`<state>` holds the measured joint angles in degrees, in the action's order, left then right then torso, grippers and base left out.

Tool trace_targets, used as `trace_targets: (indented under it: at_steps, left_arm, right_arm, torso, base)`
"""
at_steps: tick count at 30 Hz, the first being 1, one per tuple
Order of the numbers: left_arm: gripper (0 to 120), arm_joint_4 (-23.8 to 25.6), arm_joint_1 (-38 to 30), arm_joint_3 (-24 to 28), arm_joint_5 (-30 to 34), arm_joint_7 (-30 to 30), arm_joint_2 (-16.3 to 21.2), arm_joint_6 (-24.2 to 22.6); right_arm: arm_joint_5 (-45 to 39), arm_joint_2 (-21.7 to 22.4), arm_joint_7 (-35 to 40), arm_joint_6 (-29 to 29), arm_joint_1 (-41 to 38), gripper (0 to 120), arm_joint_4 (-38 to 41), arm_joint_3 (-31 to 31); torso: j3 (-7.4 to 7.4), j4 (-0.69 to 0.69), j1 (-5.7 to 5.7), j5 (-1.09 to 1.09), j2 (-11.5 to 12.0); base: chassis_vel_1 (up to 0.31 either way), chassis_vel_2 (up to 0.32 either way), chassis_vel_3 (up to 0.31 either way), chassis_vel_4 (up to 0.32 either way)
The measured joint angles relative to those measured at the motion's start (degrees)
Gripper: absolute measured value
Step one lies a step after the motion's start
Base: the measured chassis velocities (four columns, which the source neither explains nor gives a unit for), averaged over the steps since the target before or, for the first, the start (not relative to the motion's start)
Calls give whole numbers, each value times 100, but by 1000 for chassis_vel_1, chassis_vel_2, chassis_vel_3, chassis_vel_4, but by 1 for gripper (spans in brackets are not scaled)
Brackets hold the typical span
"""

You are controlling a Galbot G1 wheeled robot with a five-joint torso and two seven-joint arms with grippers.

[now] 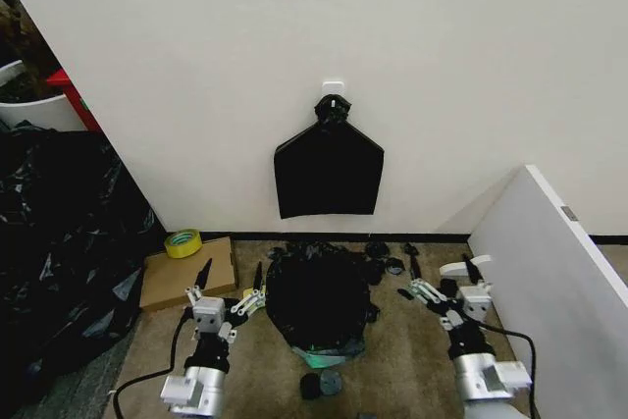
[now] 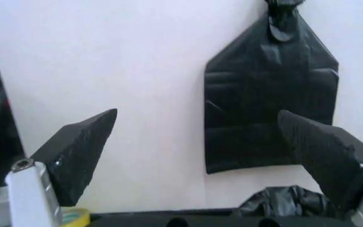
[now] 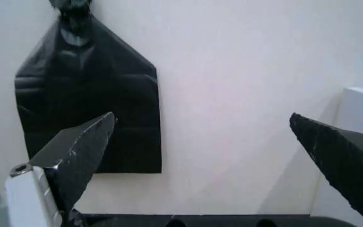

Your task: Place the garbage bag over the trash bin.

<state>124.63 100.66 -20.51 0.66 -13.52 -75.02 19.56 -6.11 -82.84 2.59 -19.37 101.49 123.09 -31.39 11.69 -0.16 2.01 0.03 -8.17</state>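
With the garbage bag (image 1: 319,299) already draped over the trash bin (image 1: 329,348), the left end effector (image 1: 232,293) and right end effector (image 1: 437,287) flank it, both released.

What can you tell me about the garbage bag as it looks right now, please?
The garbage bag is thin, glossy black plastic, crinkled, draped over the trash bin so that its dark mouth faces up and only the bin's pale green base shows beneath. Loose folds spill toward the wall. It stands on the floor between the left gripper and right gripper, both open and holding nothing; whether the left fingertip touches it is unclear.
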Motion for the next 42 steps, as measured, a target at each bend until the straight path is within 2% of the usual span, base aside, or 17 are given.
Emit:
trace_targets:
  at_steps: [4,9,14,24,42]
  left_arm:
    - [100,173,244,-69,-161,0,-133,22]
    - [100,359,732,-173,-337,70,-313,419]
    - [100,347,837,-77,-500,73,-349,612]
    - [100,341,711,-14,-587,54,-329,606]
    - [100,356,591,108,-579,-14,-309,472]
  right_arm:
    - [9,-111,-125,-158,246,100,196,-98]
    - [14,-225,-180,-286,467,100,432,-153]
    - [78,-295,-159,-314,499,100,488,-83]
    - [225,-458,-321,-676,602,100,463,-67]
    - [318,-519,-320,-692,642,100,475,-17]
  torso:
    - [0,0,0,0,0]
    - [0,1,0,0,0]
    - [0,1,0,-1,0]
    - [0,0,0,0,0]
    - [0,1,1,0,0]
  base:
    - [0,0,0,0]
    - [0,0,0,0]
    - [0,0,0,0]
    - [0,0,0,0]
    - [0,0,0,0]
